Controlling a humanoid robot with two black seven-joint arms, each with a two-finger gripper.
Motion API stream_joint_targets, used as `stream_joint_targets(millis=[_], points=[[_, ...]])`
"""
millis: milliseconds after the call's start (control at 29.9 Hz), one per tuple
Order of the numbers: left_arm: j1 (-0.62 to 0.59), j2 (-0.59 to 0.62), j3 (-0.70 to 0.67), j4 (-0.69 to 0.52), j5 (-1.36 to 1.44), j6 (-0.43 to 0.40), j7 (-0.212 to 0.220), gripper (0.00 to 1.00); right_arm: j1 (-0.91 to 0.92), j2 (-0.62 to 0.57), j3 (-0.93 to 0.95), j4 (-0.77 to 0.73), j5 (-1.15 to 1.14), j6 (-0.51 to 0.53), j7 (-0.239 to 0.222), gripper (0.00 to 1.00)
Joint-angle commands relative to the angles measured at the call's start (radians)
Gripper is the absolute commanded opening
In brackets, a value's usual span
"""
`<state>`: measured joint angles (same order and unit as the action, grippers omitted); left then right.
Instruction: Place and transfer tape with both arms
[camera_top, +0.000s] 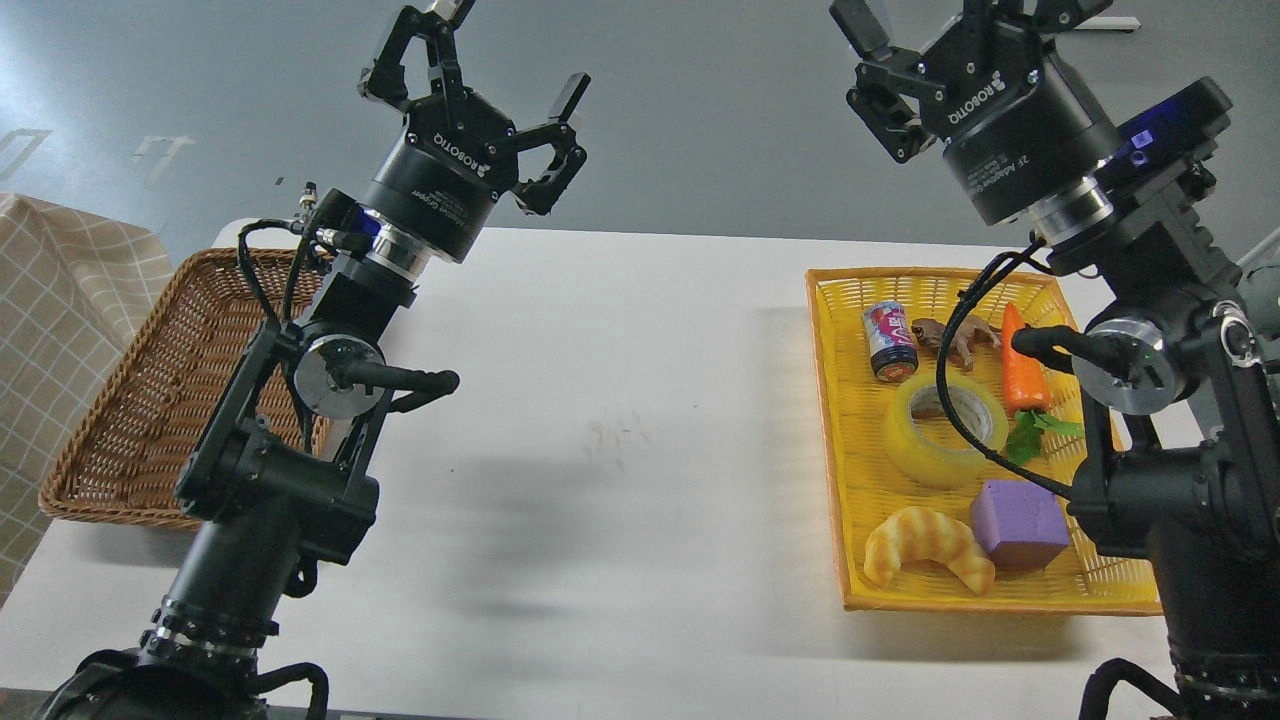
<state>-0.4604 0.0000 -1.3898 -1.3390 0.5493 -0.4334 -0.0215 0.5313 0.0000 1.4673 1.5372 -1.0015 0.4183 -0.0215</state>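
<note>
The tape (943, 428), a translucent yellow roll with a grey-white core, lies flat in the middle of the yellow basket (830, 420) on the right of the table. My right gripper (955, 10) is open and empty, raised high above the basket's far end, its fingertips partly cut off by the top edge. My left gripper (505, 50) is open and empty, held high over the table's left side, to the right of the brown wicker basket (130, 400). A black cable of the right arm crosses in front of the tape's right side.
The yellow basket also holds a small can (889, 340), a brown toy animal (955, 338), a carrot (1021, 360), a croissant (925, 545) and a purple block (1018, 523). The wicker basket is empty. A checked cloth (50, 290) hangs at the far left.
</note>
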Motion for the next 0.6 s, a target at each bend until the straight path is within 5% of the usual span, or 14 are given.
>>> stream_joint_targets(millis=[0, 568], points=[[-0.004, 0.0, -0.002, 0.001, -0.002, 0.002, 0.0, 0.98, 0.001, 0.0, 0.001, 0.0, 0.0, -0.018, 0.0, 1.0], [-0.003, 0.0, 0.0, -0.006, -0.003, -0.044, -0.002, 0.98, -0.046, 0.0, 0.065, 0.075, 0.003, -0.036, 0.002, 1.0]])
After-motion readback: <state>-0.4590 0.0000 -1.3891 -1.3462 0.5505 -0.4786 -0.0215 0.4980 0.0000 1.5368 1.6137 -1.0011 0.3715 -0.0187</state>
